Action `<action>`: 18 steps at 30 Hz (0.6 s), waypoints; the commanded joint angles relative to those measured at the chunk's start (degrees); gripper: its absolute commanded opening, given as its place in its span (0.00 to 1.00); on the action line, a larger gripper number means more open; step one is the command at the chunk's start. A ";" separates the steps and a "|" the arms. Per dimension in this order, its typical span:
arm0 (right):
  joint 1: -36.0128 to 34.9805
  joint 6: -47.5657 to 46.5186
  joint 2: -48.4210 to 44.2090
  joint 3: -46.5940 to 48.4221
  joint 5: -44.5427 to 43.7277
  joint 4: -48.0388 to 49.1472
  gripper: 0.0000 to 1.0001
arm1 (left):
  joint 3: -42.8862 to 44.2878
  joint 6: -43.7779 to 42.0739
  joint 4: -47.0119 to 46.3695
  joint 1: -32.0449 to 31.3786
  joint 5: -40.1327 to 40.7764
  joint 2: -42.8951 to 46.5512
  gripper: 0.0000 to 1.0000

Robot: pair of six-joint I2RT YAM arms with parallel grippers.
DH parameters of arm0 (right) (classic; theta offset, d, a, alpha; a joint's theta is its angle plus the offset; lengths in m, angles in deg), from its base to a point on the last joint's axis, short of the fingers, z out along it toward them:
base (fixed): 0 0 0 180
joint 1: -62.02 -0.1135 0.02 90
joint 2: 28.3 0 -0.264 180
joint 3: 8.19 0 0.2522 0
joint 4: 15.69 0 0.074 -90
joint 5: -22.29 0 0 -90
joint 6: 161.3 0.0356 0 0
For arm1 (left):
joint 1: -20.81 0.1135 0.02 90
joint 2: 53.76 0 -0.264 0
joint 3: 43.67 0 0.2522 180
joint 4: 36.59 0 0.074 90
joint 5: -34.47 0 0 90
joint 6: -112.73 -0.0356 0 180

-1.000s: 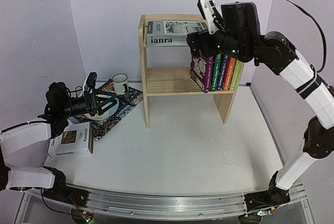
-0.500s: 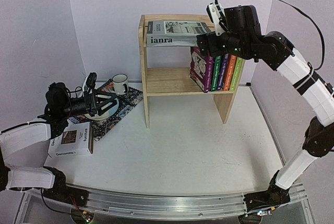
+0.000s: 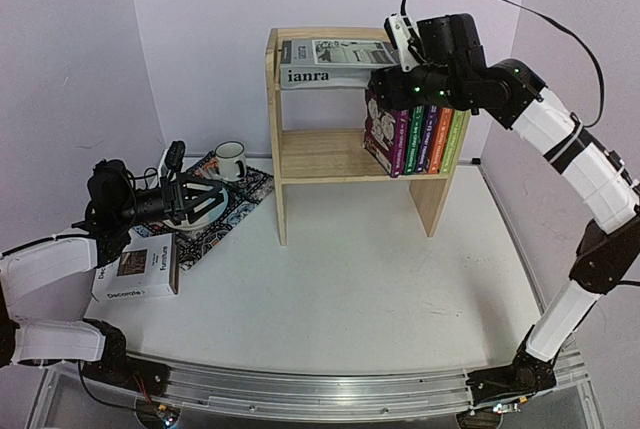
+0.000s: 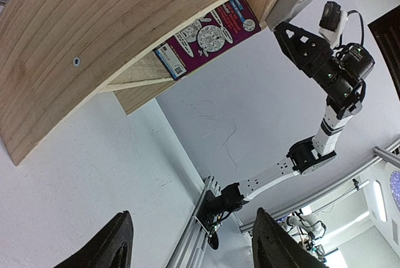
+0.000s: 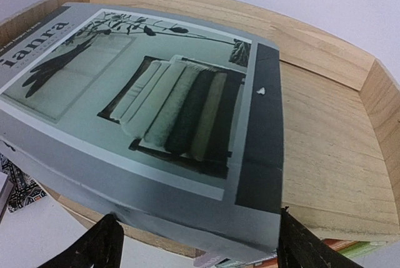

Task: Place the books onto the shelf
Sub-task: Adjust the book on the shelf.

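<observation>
Right gripper (image 3: pixel 376 76) had stayed at the right end of the top tier of the shelf (image 3: pixel 275 129), and its jaws had narrowed a little meanwhile. They stood spread, flanking the near right corner of the ianra book (image 3: pixel 325 61). Nothing looked clamped, and whether a finger touched the cover I could not tell.

ianra lay flat on the top tier, titled spine to the front and hanging slightly over the front edge. Its long axis ran along the shelf, so the book stretched leftward from the right gripper. The five paperbacks stood upright, spines out, at the right end of the lower tier.

Left arm had not shifted. Left gripper (image 4: pixel 195 246) hung released and empty near the left edge of the table (image 3: pixel 350 289), over the placemat (image 3: pixel 250 189) beside the mug (image 3: pixel 231 159).

Decorate book (image 3: pixel 135 269) lay flat at the left edge of the table, spine facing the near edge, off the shelf. It sat just beside the left arm, on the near side of its fingers, and well apart from the right gripper.

Judgement: the left arm was the nearer one for that last book. The right one looked set to nudge or straighten ianra along its long axis.
</observation>
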 commanded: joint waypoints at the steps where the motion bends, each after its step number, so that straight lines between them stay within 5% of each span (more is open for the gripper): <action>1: 0.29 0.86 1.86 4.09 0.75 2.13 0.78 | 0.09 -1.12 -1.18 0.31 -1.02 -0.03 0.67; 6: 0.58 0.92 3.42 5.90 0.98 2.65 0.80 | 0.11 -1.39 -1.16 0.29 -1.06 -0.55 0.67; 11: 0.68 1.34 4.03 7.12 2.78 2.75 0.98 | 0.20 -1.44 -1.16 0.26 -1.14 -0.91 0.67; 18: 0.97 1.23 5.52 8.40 2.81 2.96 0.92 | 0.17 -1.80 -1.14 0.29 -1.28 -1.74 0.67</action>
